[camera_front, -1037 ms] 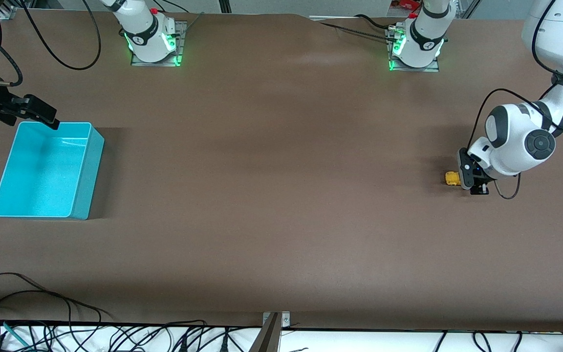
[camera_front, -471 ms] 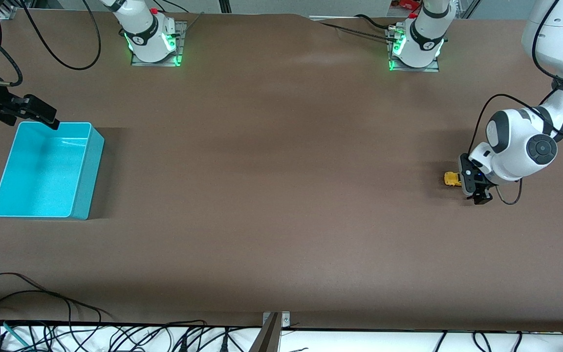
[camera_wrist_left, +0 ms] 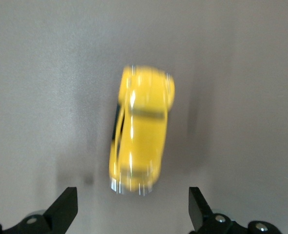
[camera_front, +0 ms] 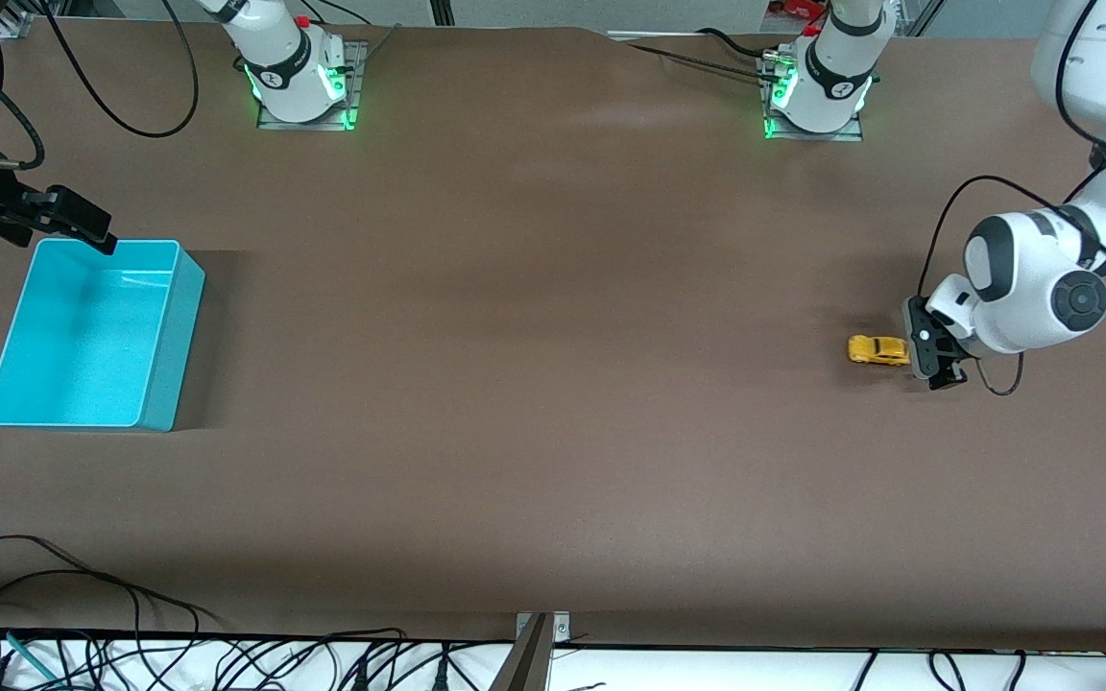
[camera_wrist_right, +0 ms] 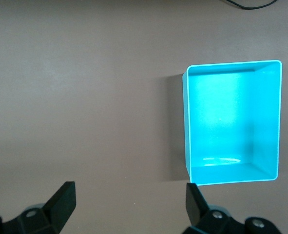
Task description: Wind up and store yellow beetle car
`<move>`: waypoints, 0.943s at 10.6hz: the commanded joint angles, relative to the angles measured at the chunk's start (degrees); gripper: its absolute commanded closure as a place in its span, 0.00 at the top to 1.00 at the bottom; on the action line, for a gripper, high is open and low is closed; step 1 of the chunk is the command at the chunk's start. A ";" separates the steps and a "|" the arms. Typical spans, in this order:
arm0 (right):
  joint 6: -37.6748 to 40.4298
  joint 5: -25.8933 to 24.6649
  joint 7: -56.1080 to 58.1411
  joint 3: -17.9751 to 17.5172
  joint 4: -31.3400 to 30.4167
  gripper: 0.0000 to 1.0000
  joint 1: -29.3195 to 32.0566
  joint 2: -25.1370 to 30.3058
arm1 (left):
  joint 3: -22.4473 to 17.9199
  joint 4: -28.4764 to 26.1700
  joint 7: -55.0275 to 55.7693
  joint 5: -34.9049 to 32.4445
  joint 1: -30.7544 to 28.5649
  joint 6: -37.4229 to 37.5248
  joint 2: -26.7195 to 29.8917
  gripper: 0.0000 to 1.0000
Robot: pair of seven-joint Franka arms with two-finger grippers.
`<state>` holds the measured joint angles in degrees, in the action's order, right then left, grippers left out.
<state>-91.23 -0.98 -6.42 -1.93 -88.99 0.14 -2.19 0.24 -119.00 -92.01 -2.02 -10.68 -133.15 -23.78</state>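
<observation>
The yellow beetle car (camera_front: 877,350) sits free on the tabletop (camera_front: 534,384) toward the left arm's end, just beside the left gripper (camera_front: 937,357), jaws wide and empty; the right gripper (camera_front: 83,226) waits, jaws spread, over the turquoise bin (camera_front: 83,336).

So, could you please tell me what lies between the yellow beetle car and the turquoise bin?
Only bare brown table, as the front view shows: nothing stands between the yellow beetle car and the turquoise bin.
</observation>
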 commanded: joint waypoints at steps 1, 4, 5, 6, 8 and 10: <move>0.35 0.54 0.62 -0.27 0.93 1.00 0.30 0.17 | 0.11 0.26 1.04 0.70 1.01 7.54 5.58 1.00; 0.35 0.45 0.62 -0.27 0.93 1.00 0.30 0.17 | 0.11 0.61 1.04 0.79 1.02 7.55 5.49 1.00; 0.35 0.45 0.62 -0.27 0.93 1.00 0.30 0.17 | 0.11 0.61 1.13 0.79 1.02 7.38 5.58 1.00; 0.35 0.45 0.62 -0.27 0.93 1.00 0.30 0.17 | 0.11 0.70 1.22 0.87 1.02 7.29 5.84 1.00; 0.35 0.45 0.62 -0.27 0.93 1.00 0.30 0.17 | 0.11 0.61 1.75 0.79 1.02 6.85 6.55 1.00; 0.35 0.54 0.62 -0.27 0.93 1.00 0.30 0.17 | 0.11 -0.87 1.92 0.79 1.02 2.31 6.64 1.00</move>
<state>-91.23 -0.98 -6.42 -1.94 -88.98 0.13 -2.19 0.37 -118.31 -90.50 -2.02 -9.84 -128.30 -18.30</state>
